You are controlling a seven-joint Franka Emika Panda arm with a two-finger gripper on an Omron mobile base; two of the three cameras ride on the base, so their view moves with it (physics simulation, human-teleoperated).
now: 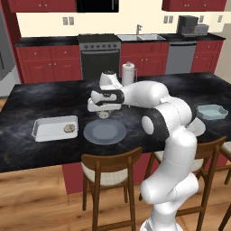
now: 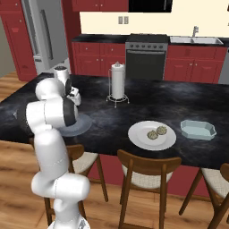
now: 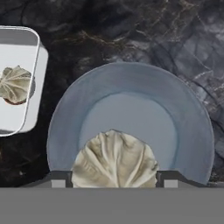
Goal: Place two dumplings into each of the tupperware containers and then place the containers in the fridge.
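Low in the hand view, the gripper (image 3: 113,180) clasps a dumpling (image 3: 114,159) between its fingers, above the grey plate (image 3: 131,83). At upper left, the white tupperware container (image 3: 26,127) holds another dumpling (image 3: 15,84).

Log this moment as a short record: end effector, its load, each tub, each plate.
end effector: shut on dumpling, raised over grey plate
white tub: one dumpling inside
blue tub: nothing inside
white plate: two dumplings
grey plate: bare
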